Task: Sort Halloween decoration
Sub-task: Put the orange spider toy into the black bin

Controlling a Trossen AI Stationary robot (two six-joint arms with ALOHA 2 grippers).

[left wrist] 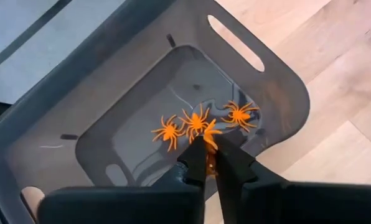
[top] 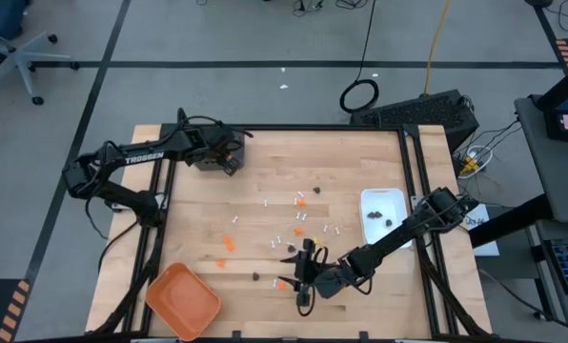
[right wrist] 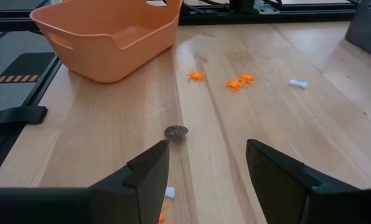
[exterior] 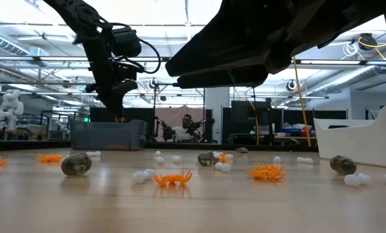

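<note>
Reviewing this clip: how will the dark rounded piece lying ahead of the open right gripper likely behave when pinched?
The dark rounded piece looks smooth and domed, so it may squirt sideways between the right gripper's fingers. Being tiny, it is probably very light. It might roll on the bare wooden table.

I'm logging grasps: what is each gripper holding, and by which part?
The left gripper pinches an orange spider by its body over the grey bin. The right gripper is open, empty.

Only one word can be read: "TROSSEN", in white letters on the long dark metal left arm [top: 141, 158], seen from above. No other words, nos. or signs can be read on the tabletop things or in the room behind.
</note>
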